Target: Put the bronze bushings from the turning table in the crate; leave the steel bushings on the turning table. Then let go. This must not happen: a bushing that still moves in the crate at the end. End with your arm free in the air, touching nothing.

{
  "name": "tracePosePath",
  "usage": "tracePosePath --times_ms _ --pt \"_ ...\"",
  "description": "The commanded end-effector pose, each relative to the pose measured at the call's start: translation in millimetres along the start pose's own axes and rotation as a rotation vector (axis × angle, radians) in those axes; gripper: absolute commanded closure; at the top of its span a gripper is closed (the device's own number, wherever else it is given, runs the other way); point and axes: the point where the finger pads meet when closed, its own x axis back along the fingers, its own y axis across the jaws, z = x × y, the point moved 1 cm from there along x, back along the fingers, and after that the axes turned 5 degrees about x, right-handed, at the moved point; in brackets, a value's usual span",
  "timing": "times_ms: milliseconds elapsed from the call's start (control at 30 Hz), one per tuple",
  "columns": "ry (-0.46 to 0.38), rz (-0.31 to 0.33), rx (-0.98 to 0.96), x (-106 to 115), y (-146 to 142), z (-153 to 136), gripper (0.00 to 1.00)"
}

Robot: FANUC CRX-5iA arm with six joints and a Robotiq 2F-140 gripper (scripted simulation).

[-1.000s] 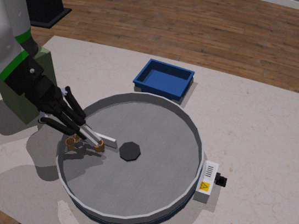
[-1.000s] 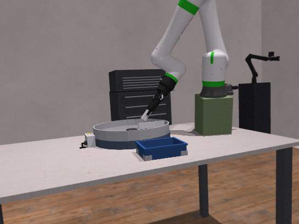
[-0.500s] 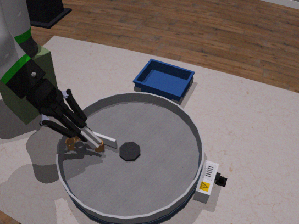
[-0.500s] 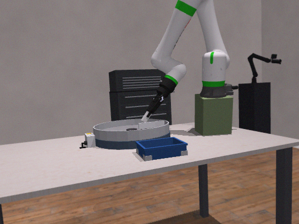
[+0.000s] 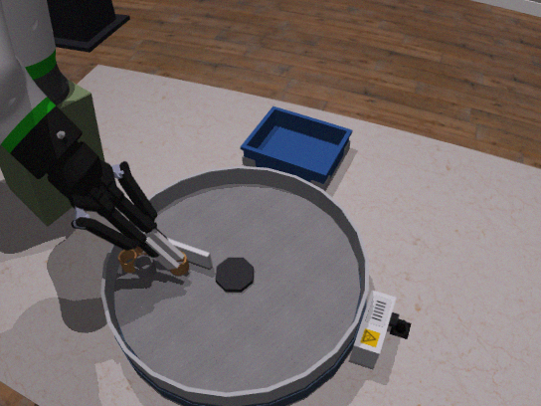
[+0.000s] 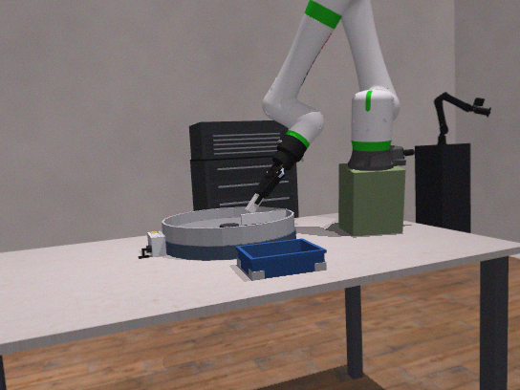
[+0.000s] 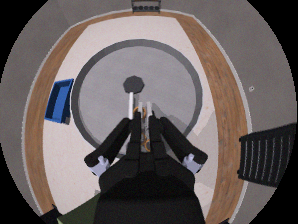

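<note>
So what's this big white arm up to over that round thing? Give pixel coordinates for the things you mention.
The white robot arm (image 5: 17, 35) (image 6: 292, 62) has its black claw (image 5: 176, 263) (image 6: 249, 210) (image 7: 144, 107) nearly closed, tips at a bronze ring-shaped bushing (image 5: 181, 271) on the round grey turning table (image 5: 249, 343) (image 6: 191, 236) (image 7: 165, 65). It seems to hold nothing. Bronze bushings are meant for the blue rectangular crate (image 5: 303, 149) (image 6: 282, 266) (image 7: 61, 101), where none is visible.
</note>
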Motion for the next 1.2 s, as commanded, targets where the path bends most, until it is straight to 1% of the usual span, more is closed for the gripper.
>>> tracePosePath --times_ms 0,433,700,1167 --pt "0.000 0.000 0.000 0.0 0.1 0.1 0.94" --pt "0.000 0.000 0.000 0.0 0.1 0.1 0.94" --pt "0.000 0.000 0.000 -7.6 -0.3 -6.2 0.94" --pt "0.000 0.000 0.000 -8.4 -0.4 -6.9 0.94"
